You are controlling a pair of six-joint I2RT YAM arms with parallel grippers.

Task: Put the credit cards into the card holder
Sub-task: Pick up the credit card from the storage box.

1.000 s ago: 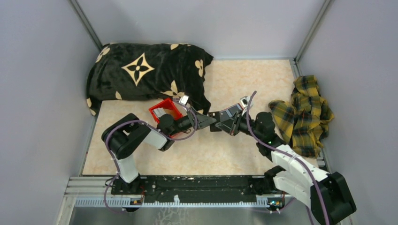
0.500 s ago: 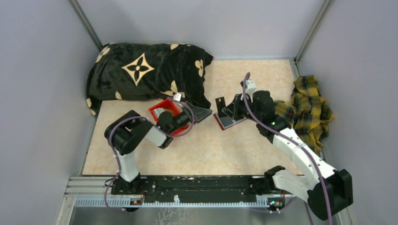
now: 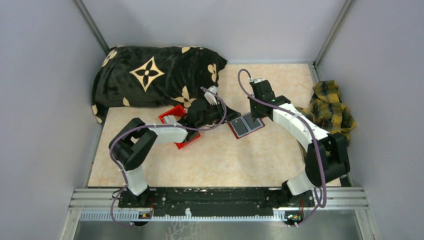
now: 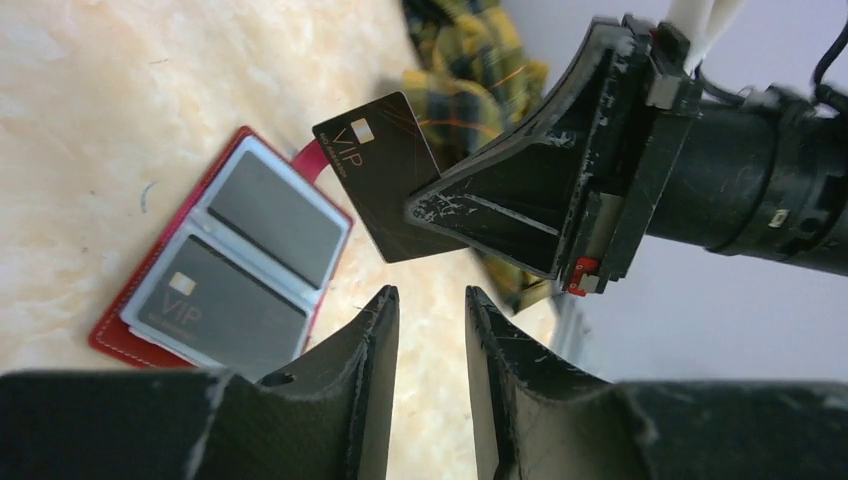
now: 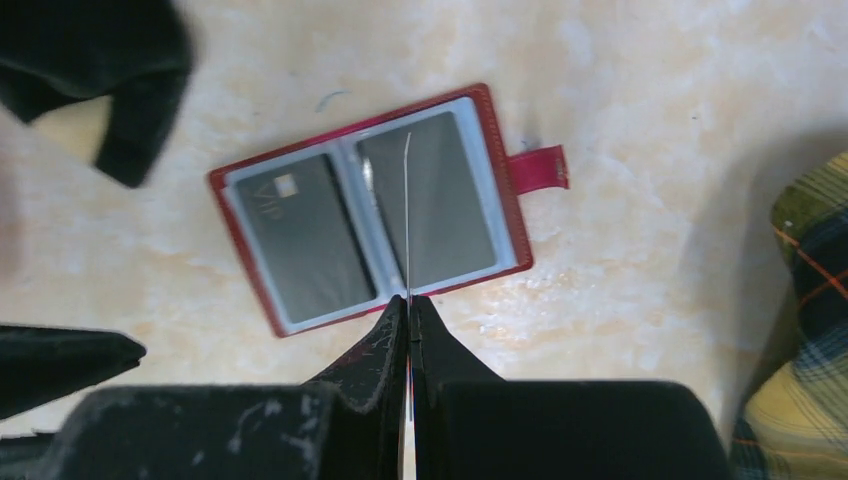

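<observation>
The card holder [image 5: 440,215] lies open and flat on the table, dark red with pale lining and its snap tab [image 5: 537,168] to the right; it also shows as the card holder [image 4: 262,205] and card holder [image 3: 246,125]. One dark card [image 5: 300,238] fills its left pocket. My right gripper [image 5: 409,300] is shut on a black credit card [image 5: 407,215], seen edge-on over the right pocket. That credit card [image 4: 385,185] hangs above the holder. My left gripper [image 4: 430,295] is open and empty beside the holder. Pale cards [image 3: 170,119] lie in a red bin.
The red bin [image 3: 176,111] sits under my left arm, left of the holder. A black patterned pillow [image 3: 155,75] fills the back left. A yellow plaid cloth [image 3: 330,115] is heaped against the right wall, near my right arm.
My right gripper drew away from the left one with the card and swung round over the open holder. My left gripper stayed open and moved forward and slightly right.
</observation>
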